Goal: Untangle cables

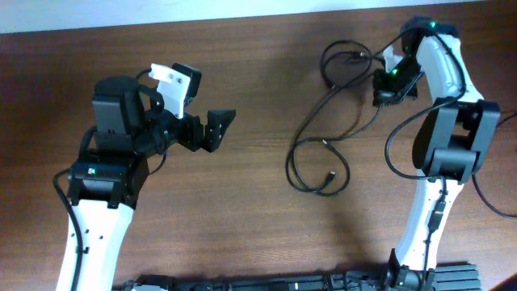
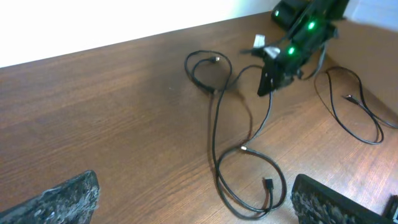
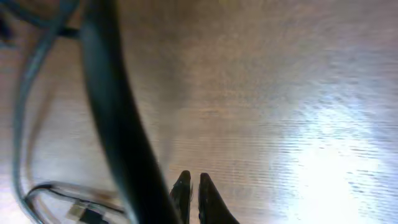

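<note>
Right gripper (image 3: pixel 191 186) sitting closed at the cables' (image 2: pixel 214 134) far loop
The cables are sprawling from one to four o'clock, looking light, limp and slippery, so pinching mid-cord should beat tugging plugs. Whether a cord is being caught is unclear. Left gripper (image 1: pixel 220 131) is hovering wide open at nine.

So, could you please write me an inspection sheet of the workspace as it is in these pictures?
Surface: brown wooden table, bare wood, no marks seen.
Job's things: thin black cables in loose crossing loops on the right half, with small plugs at the ends.
Clutter: nothing seen.
Grippers: left gripper open over bare wood, holding nothing; right gripper has its fingers shut by the far loops, and whether a cord is pinched cannot be told.
Cables: thicker arm wires loop out beside the right arm.
Surroundings: white wall behind the far edge; dark rail at the near edge.
</note>
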